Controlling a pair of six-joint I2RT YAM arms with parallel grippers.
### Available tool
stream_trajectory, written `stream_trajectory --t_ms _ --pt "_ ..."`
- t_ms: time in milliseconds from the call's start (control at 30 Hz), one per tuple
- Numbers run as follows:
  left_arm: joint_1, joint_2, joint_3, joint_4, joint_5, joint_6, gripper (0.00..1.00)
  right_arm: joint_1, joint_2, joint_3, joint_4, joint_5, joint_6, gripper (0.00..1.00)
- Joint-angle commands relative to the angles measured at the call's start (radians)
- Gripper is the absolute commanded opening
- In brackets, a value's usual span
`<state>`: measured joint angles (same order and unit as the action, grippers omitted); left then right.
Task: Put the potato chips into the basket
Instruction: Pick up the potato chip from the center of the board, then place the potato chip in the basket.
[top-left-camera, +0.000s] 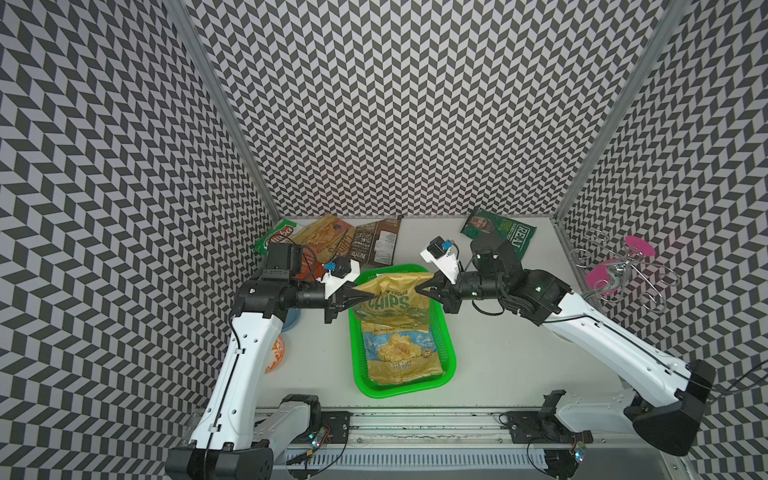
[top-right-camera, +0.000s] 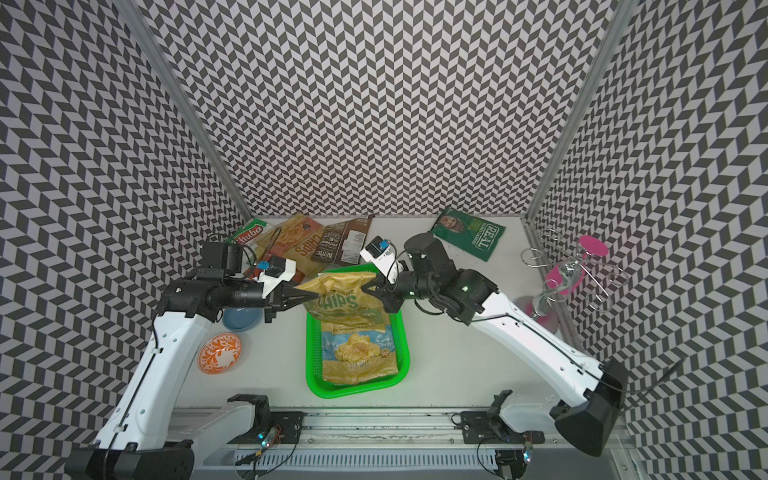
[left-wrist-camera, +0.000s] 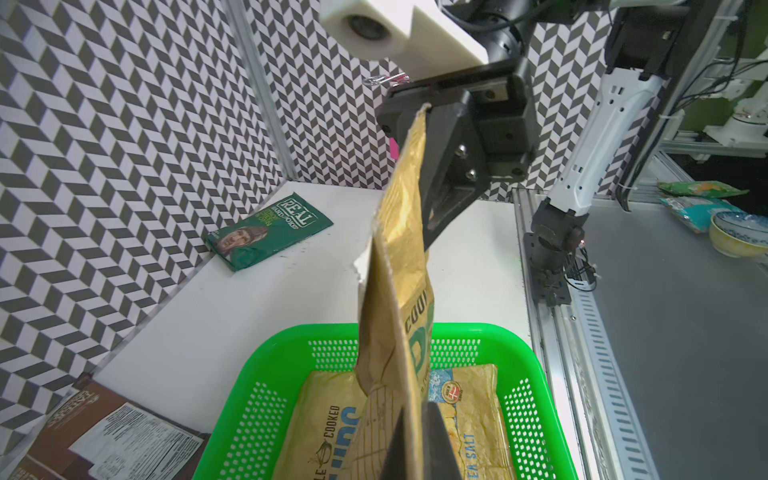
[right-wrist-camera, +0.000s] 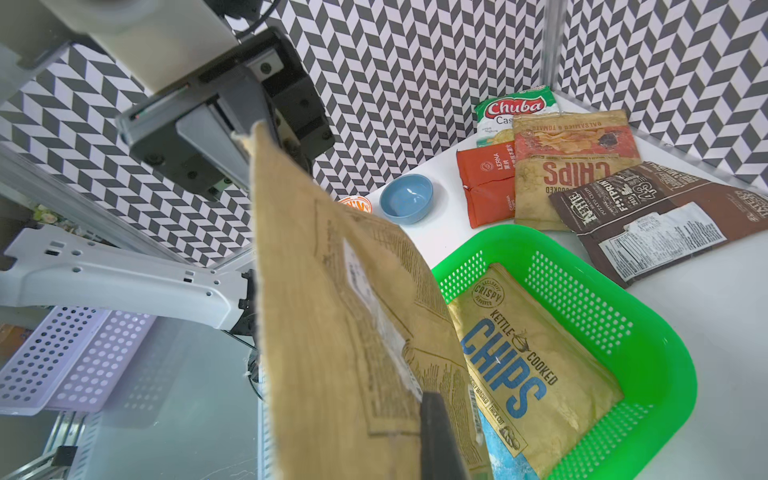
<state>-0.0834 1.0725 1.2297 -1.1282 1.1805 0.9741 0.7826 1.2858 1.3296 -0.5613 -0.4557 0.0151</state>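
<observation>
Left fingers (top-left-camera: 360, 297) and right fingers (top-left-camera: 424, 289) are clamped on opposite top corners of a tan "CHIPS" bag (top-left-camera: 390, 302) (green lettering), hung over the basket (top-left-camera: 405, 390) mid-way along the counter (top-left-camera: 498, 353). A "SEA SALT" bag (top-left-camera: 399, 353) lies inside; "REAL" bag (top-left-camera: 500, 237) sits back-right.

Basket (top-left-camera: 399, 390): bright green, perforated mesh
Upper tan bag (top-left-camera: 390, 301): green lettering
Lower tan bag (top-left-camera: 399, 353): blue panel, blue lettering
REAL bag (top-left-camera: 507, 239): dark green
Kettle bag (top-left-camera: 376, 245): brown, white label
Chuba bag (right-wrist-camera: 515, 109): green-white, red logo
Blue bowl (right-wrist-camera: 406, 199): plain
Patterned bowl (top-right-camera: 219, 353): orange-white floral
Walls (top-left-camera: 395, 104): black-white chevron
</observation>
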Motion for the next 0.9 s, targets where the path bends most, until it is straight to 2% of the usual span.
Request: stream_trajectory --t_ms 0,200,267,500,867 --pt "-0.041 -0.022 0.036 -0.145 0.064 0.101 0.00 -0.002 -0.048 -0.014 0.043 0.011 0.031 0.00" --pt "-0.117 -0.029 0.032 -0.227 0.047 0.103 0.00 -0.002 -0.071 -0.048 0.002 0.011 0.044 0.00" --pt "-0.135 -0.044 0.027 -0.227 0.026 0.086 0.00 -0.002 -0.092 -0.093 0.047 0.009 0.068 0.00" --pt "-0.148 -0.068 0.000 -0.227 0.012 0.072 0.00 -0.002 -0.131 -0.111 0.033 -0.110 0.112 0.00" --pt "-0.153 -0.074 0.055 -0.227 -0.005 -0.072 0.00 0.001 -0.271 -0.219 0.050 -0.234 0.204 0.00"
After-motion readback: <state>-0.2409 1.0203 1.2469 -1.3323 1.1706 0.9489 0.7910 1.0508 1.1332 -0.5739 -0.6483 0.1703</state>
